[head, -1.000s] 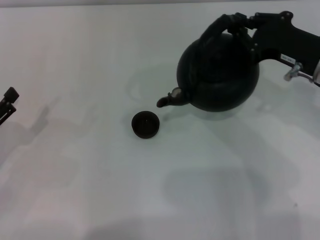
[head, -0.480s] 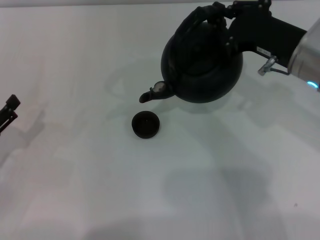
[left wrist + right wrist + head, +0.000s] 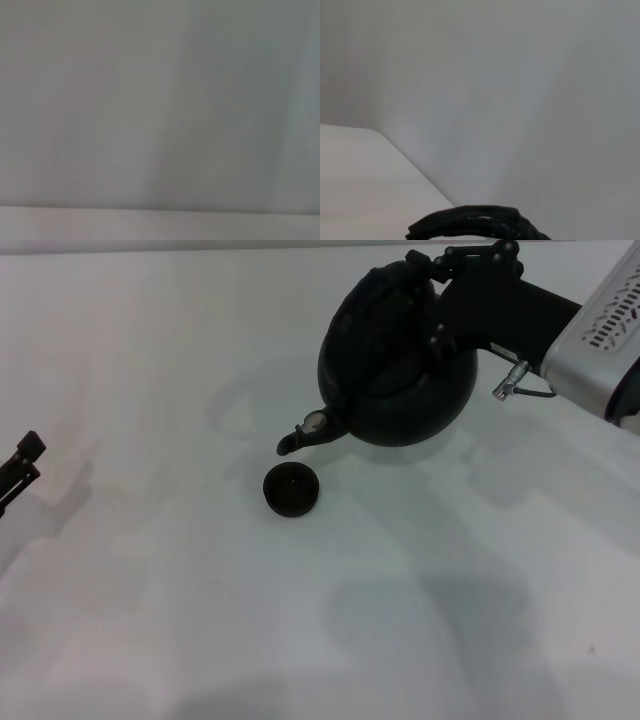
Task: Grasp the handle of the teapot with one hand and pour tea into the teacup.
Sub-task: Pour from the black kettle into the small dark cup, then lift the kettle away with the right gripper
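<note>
On the white table (image 3: pixel 150 620), the cup (image 3: pixel 291 489) sits nearest, standing alone and upright. Just beyond it the pot (image 3: pixel 398 370) hangs tilted above the table, its spout (image 3: pixel 302 434) dipped toward the cup and ending just above the cup's far rim, not touching it. The right hand (image 3: pixel 440 285) is pinched on the handle (image 3: pixel 400 285) at the pot's top; the right wrist view shows a ribbed black arc of that handle (image 3: pixel 480 225). The left hand (image 3: pixel 18 465) is parked at the table's left edge; I cannot tell how its fingers stand.
</note>
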Controlling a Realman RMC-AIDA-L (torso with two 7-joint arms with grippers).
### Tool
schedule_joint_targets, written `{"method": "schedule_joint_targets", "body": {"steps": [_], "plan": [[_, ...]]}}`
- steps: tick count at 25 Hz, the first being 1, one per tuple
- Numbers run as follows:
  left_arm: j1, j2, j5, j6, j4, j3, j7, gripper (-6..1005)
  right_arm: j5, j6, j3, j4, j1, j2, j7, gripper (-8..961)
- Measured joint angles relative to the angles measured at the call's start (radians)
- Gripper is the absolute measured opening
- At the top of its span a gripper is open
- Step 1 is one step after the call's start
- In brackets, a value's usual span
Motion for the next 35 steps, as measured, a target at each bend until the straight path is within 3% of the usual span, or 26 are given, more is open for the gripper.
{"method": "schedule_joint_targets", "body": {"steps": [35], "plan": [[-0.017,0.000,-0.001,0.024,0.000,0.000,0.000,872,0.000,0.135,-0.083,0.015,0.018,0.002,-0.193,120]]}}
